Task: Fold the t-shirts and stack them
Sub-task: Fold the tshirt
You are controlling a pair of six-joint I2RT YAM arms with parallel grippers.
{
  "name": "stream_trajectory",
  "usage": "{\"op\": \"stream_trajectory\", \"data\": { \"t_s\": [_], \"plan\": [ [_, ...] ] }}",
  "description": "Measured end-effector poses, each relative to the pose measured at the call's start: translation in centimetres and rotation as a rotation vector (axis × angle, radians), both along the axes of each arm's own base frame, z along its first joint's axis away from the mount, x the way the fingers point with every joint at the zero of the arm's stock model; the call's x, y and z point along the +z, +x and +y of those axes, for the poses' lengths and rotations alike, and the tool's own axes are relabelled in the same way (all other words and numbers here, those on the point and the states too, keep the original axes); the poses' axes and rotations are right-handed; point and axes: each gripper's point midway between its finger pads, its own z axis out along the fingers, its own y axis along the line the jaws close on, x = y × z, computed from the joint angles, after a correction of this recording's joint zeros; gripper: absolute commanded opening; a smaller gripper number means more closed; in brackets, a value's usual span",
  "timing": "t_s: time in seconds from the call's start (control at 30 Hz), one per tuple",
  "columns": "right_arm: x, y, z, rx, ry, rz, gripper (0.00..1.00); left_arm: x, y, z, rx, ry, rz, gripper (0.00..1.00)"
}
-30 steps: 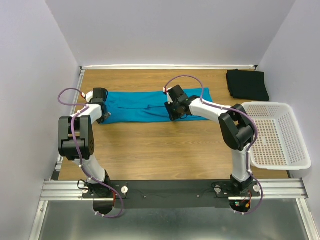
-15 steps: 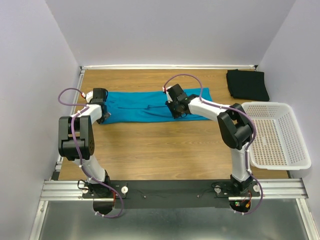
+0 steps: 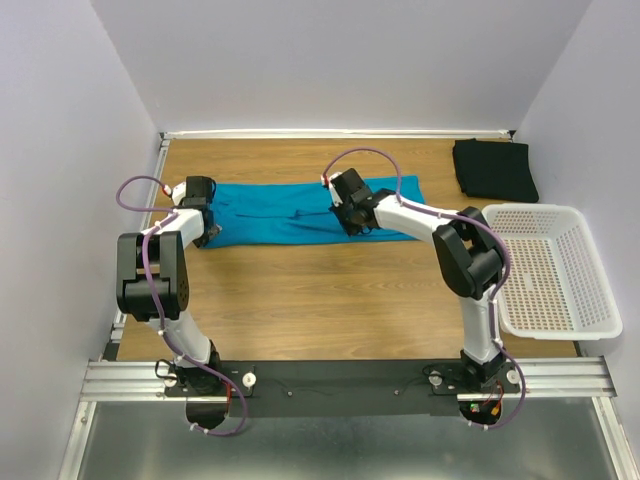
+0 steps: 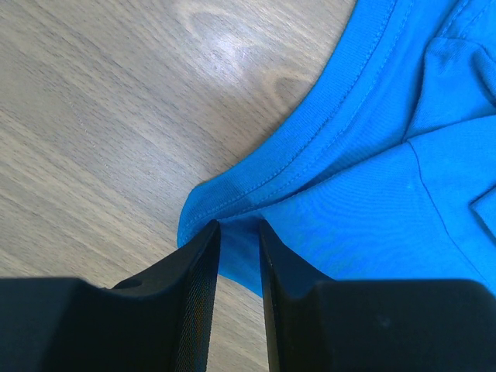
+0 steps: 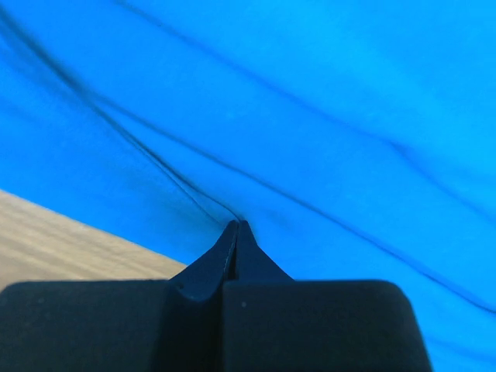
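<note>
While the left pincer [image 4: 239, 226] rests part open on the left end of the teal t-shirt [image 3: 265, 215], spread across the far counter [image 3: 320, 300], and the right pincer [image 5: 235, 226] is clenched on its mid-right cloth, hold the left one still and open the right one, keeping the fold straight.

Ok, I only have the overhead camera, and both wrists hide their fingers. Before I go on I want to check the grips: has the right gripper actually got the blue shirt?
Observer: Yes. The right gripper is shut, and a crease of the blue shirt runs straight into its tips.
Operator: And the left one?
Observer: The left gripper is on the stitched hem at the shirt's corner, with its jaws part open over the cloth.
Operator: What's around that corner?
Observer: The hem bends in toward the gripper, and the bare wooden table shows right beside it.
</note>
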Motion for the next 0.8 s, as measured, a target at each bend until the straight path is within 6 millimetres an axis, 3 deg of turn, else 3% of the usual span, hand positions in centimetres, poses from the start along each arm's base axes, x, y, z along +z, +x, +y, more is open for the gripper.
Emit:
{"op": "stream_trajectory", "data": {
  "t_s": [0.37,0.63,0.8],
  "plan": [
    [2.6,5.1,-0.8,-0.045,-0.131,-0.180,0.03,0.0,0.0,0.0,0.000,0.000,-0.003,0.36],
    [0.5,7.0,-2.0,-0.081,-0.259,-0.212,0.35,0.0,0.0,0.0,0.000,0.000,-0.003,0.36],
    [1.5,7.7,-2.6,-0.118,-0.283,-0.251,0.53,0.0,0.0,0.0,0.000,0.000,-0.003,0.36]
  ]
}}
